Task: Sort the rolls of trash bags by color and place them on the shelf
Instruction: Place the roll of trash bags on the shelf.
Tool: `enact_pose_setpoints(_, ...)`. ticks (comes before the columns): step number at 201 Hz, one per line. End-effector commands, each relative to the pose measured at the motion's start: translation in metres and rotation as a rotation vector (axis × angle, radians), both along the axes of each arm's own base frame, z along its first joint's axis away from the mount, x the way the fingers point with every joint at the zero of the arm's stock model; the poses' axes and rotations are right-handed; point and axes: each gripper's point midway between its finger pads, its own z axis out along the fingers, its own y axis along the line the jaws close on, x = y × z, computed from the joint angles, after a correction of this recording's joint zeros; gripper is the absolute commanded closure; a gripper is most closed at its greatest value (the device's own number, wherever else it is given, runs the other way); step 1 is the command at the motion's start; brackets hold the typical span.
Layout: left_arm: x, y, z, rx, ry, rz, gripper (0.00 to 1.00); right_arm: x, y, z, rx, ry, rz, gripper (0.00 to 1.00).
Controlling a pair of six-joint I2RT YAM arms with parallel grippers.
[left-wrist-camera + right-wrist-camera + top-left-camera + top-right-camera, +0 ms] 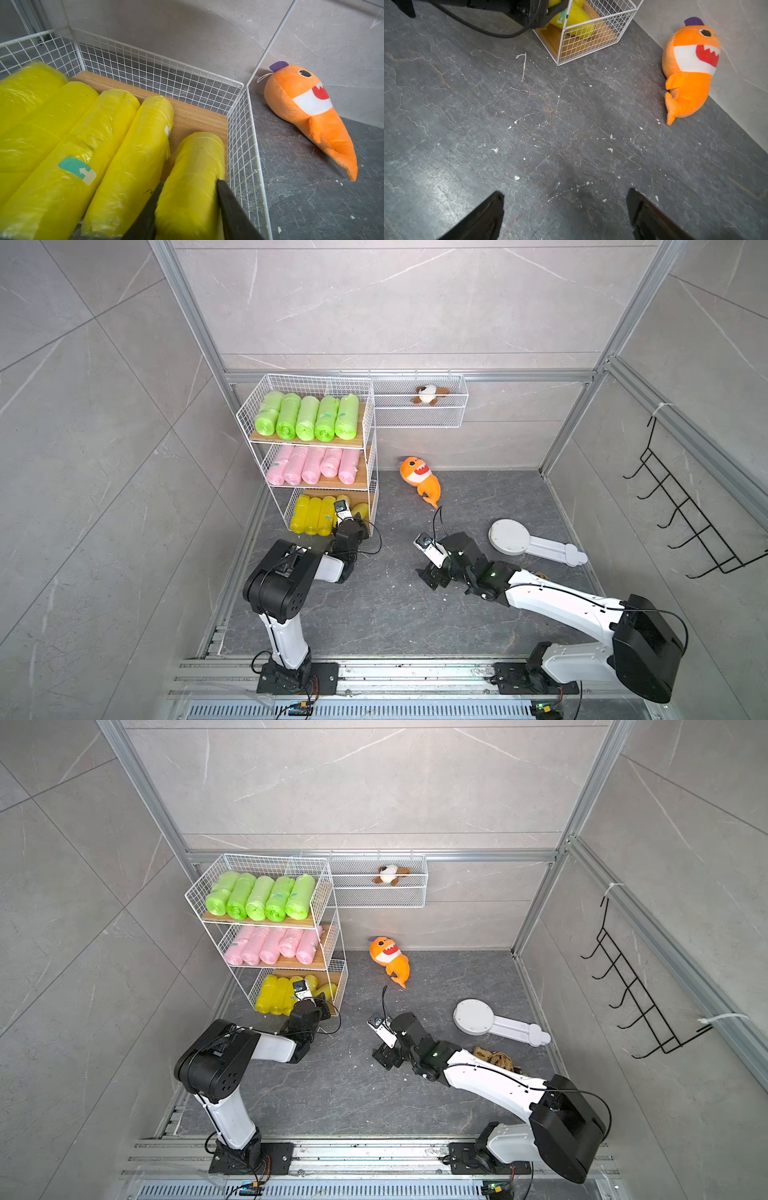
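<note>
The shelf stands at the back left. Its top tier holds lime green rolls, its middle tier pale pink rolls, and its bottom tier yellow rolls. My left gripper reaches into the bottom tier. It is partly open around the outermost yellow roll, one finger at each side. This roll lies next to the wire side, its far end over the wood board. My right gripper hangs open above bare floor and holds nothing. In a top view it is at mid-floor.
An orange plush shark lies against the back wall right of the shelf. A long white wire basket on the wall holds a small plush. A white paddle-shaped object lies at the right, and a black hook rack hangs on the right wall.
</note>
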Motion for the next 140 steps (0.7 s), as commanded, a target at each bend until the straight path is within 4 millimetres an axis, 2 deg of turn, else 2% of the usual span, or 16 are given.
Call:
enact_pose_setpoints(1,0.003,-0.01,0.014,-0.039,-0.032,-0.023,0.57,0.001,-0.003,-0.007,-0.007,0.017,-0.021,0.04)
enact_pose_setpoints(33,0.001,-0.014,0.011,-0.049,-0.012,-0.036,0.49,0.001,-0.003,-0.008,-0.012,0.021,-0.021,0.04)
enact_pose_setpoints(88,-0.002,-0.014,0.012,-0.056,0.006,-0.037,0.44,0.001,-0.004,-0.008,-0.011,0.023,-0.024,0.04)
enact_pose_setpoints(140,-0.028,-0.017,0.028,-0.118,0.026,-0.095,0.38,-0.002,-0.006,-0.013,-0.011,0.037,-0.031,0.04)
